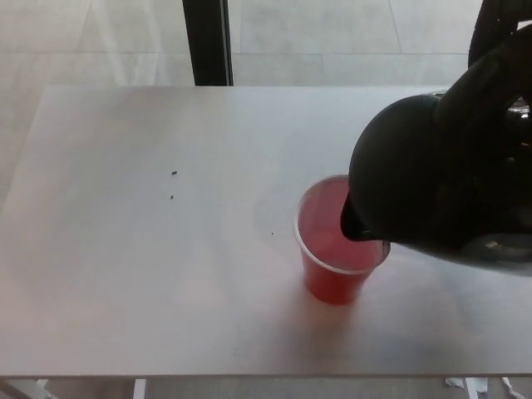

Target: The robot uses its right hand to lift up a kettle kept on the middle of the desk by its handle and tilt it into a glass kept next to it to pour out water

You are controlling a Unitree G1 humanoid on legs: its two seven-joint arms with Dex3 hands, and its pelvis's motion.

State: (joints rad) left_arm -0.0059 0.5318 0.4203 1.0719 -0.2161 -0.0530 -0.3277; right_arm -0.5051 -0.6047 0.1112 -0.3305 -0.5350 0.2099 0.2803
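Desk [150, 274] bare left of glass [337, 249]

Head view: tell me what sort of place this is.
Probably a lab or office test area: a bare white desk, pale tiled floor, and only a red translucent plastic cup and black kettle.

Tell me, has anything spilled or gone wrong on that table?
No spill shows. The black kettle is tilted with its spout over the red cup, which stands upright on the white table. The only oddity is two tiny dark specks on the tabletop, left of the cup.
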